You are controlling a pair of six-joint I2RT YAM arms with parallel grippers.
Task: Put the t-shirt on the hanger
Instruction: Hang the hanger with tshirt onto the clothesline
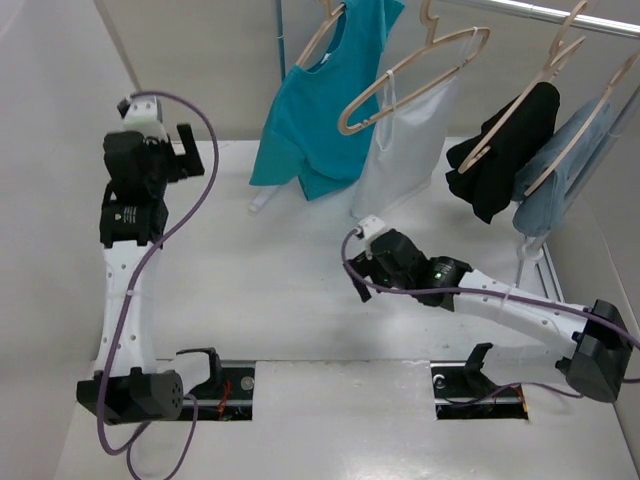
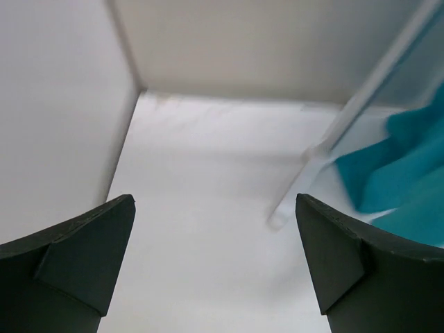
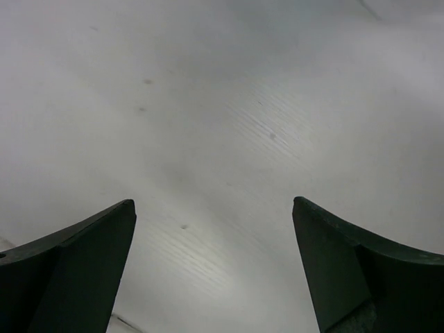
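The t-shirt (image 1: pixel 305 120) is seen at the top centre of the overhead view, draped on the hanger (image 1: pixel 322 35) and hung from the rail (image 1: pixel 560 15), its hem low near the back edge of the table (image 1: pixel 250 300). The left gripper (image 1: pixel 185 150) is held high at the upper left, jaws spread wide with nothing between them. In its wrist view only bare table and a rack post (image 2: pixel 347 118) are framed, with teal cloth at the right edge. The right gripper (image 1: pixel 355 270) is held low at mid-frame, equally wide and empty, and only bare white surface is shown between its fingers (image 3: pixel 83 263). The hanging is judged as good as done, so a clean retreat is called for: the left arm is best drawn away from the sleeve, so that no cloth is snagged and the hanger is not set swinging. Whether the far shoulder is fully seated cannot be told from here, and a check is advised. The table is matt white and lightly scuffed, and the space is closed in by pale walls at the back and left. A white top (image 1: pixel 400 150), a black garment (image 1: pixel 500 150) and a pale blue garment (image 1: pixel 560 170) are hung along the rail to the right.
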